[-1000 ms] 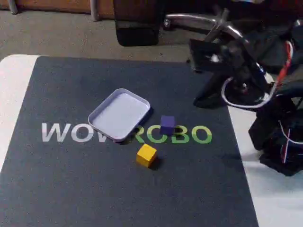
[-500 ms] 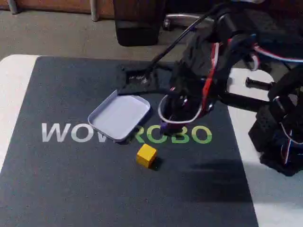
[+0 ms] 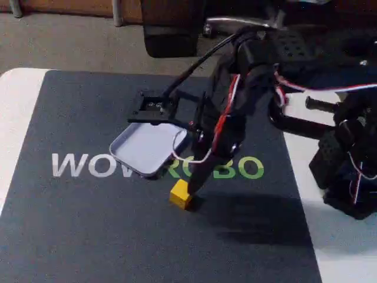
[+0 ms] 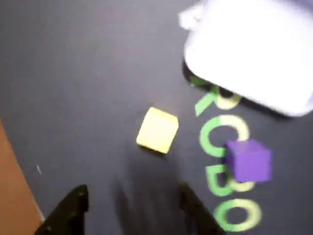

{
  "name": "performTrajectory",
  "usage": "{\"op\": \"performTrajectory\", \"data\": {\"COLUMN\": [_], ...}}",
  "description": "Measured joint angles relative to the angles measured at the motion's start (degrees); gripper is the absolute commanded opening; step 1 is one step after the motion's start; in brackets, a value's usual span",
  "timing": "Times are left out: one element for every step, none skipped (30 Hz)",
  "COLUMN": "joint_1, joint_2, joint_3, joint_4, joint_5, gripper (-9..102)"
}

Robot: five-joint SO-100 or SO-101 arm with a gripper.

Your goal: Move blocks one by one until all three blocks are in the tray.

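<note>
The yellow block [image 3: 179,195] [image 4: 157,130] lies on the dark mat in front of the tray. In the wrist view the blue-purple block [image 4: 248,160] sits on the green lettering to the yellow one's right; in the fixed view the arm hides it. The pale lavender tray [image 3: 141,152] [image 4: 254,54] rests on the mat with nothing visible inside. My gripper [image 3: 190,184] [image 4: 132,191] hangs just above and to the right of the yellow block, open, with only bare mat between its dark fingers [image 4: 68,208].
A dark mat [image 3: 88,224] printed WOWROBO covers most of the white table [image 3: 17,112]. The arm's base [image 3: 347,171] stands off the mat at the right. A chair base [image 3: 247,26] and floor lie behind the table.
The arm has swung out from the right over the mat and come down towards the yellow block, now covering the blue-purple block in the fixed view. Neither block has moved.
</note>
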Motion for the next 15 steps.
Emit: {"op": "performTrajectory", "data": {"joint_1": [0.0,0.0,0.0,0.0,0.0,0.0,0.0,0.0,0.0,0.0,-0.09,-0.18,0.18,0.44,0.88], "joint_2": [-0.44,-0.88,-1.05,-1.05,-1.05,-1.05,-1.05,-1.05,-1.41,-1.76,-2.29,-3.08,-3.78,-4.22,-4.75], "joint_3": [0.0,0.0,0.0,0.09,0.44,1.05,1.93,2.64,3.34,4.04,4.39,4.48,4.48,4.48,4.57], "joint_4": [-0.26,-0.53,-0.97,-1.58,-2.29,-3.16,-4.04,-5.1,-6.06,-7.03,-7.56,-8.0,-8.35,-8.7,-8.96], "joint_5": [1.32,2.46,3.52,4.39,5.19,5.89,6.5,6.94,7.12,7.29,7.29,7.29,7.29,7.29,7.29], "gripper": [21,21,21,21,21,21,21,21,21,21,21,21,21,21,21]}}
